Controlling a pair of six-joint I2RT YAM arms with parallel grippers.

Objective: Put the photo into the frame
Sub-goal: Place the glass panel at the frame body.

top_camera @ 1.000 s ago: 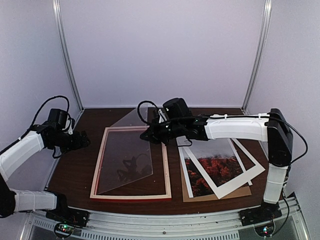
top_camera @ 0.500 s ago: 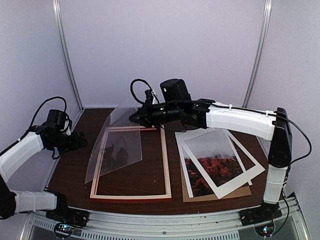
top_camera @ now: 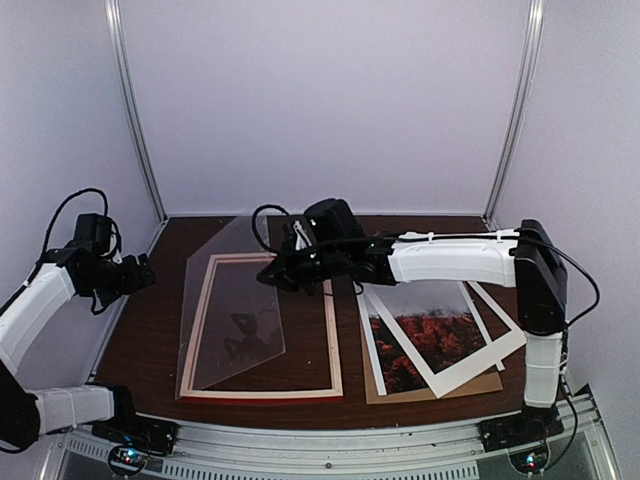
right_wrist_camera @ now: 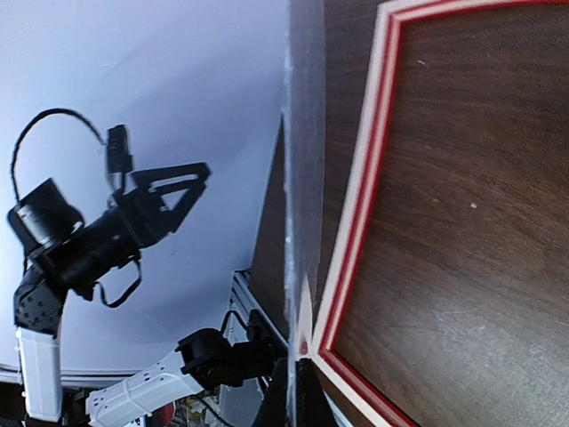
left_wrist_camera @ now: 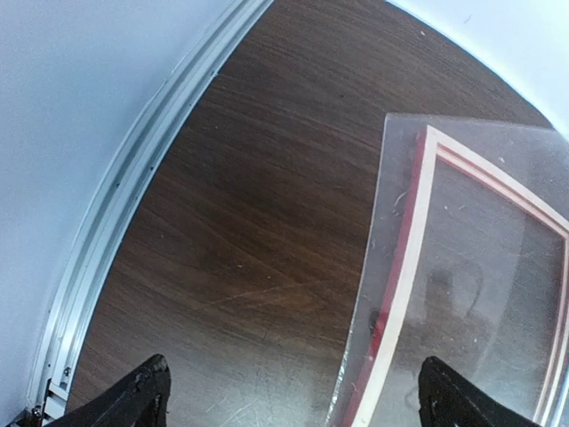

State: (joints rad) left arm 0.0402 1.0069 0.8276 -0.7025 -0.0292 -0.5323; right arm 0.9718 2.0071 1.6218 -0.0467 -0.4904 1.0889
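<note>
Sheet-seating step, by the look: right gripper (top_camera: 281, 271) pinches the right edge of the clear sheet (top_camera: 235, 300), tilted and skewed left over the frame (top_camera: 262, 392), left gripper (top_camera: 138, 272) hovers at left with fingers spread, photo (top_camera: 437, 338) lies right of the frame under the white mat (top_camera: 455, 372), so next likely squaring and lowering the sheet.

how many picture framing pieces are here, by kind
red frame: 1
clear sheet: 1
photo: 1
white mat: 1
brown backing board: 1
total: 5
</note>
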